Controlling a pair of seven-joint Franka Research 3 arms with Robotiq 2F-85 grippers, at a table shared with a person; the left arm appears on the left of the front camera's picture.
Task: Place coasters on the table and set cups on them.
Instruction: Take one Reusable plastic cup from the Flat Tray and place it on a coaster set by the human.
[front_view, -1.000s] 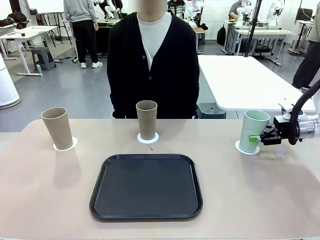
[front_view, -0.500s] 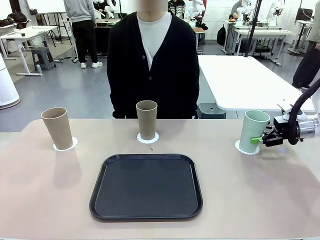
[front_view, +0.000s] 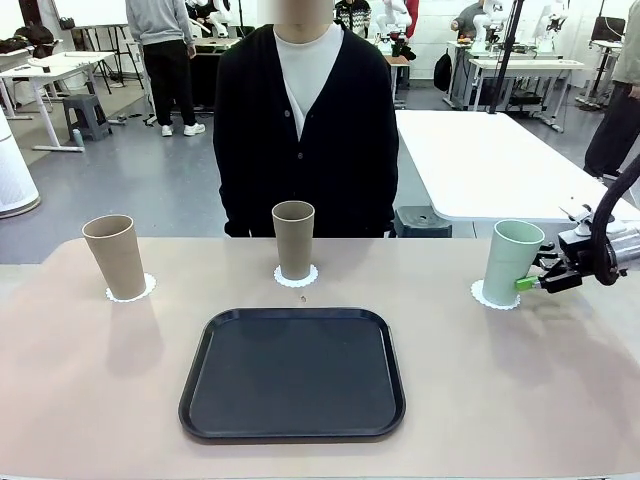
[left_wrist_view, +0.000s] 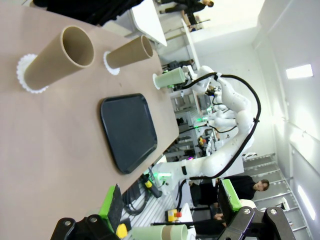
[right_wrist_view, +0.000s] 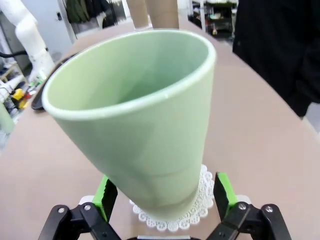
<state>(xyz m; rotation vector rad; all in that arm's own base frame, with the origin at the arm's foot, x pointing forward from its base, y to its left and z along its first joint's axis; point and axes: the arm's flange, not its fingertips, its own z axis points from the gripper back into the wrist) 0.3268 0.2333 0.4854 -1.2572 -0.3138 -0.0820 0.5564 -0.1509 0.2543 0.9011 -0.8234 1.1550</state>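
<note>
Mint green cup (front_view: 511, 262) upright on its coaster (front_view: 481, 295) at the tabletop's (front_view: 100, 380) right end; two tan cups (front_view: 115, 256) (front_view: 294, 239) on their own doilies at left and centre, black tray (front_view: 292, 373) bare in front of them. All three pairs look set, so the task reads as near done. Right pincer (front_view: 530, 280) at the mint cup's lower right side, fingers spread wide, gripping nothing. Step in hand, by my reading: clear the cup. Best done by drawing straight back along the fingers, level, no sideways drift that could clip the base or drag the doily. Right wrist view puts the cup base between the green pads (right_wrist_view: 105, 196), a gap showing on each side, which the front view cannot confirm. Left wrist view has the left pincer (left_wrist_view: 167, 202) wide open, empty, off the tabletop's near edge.
</note>
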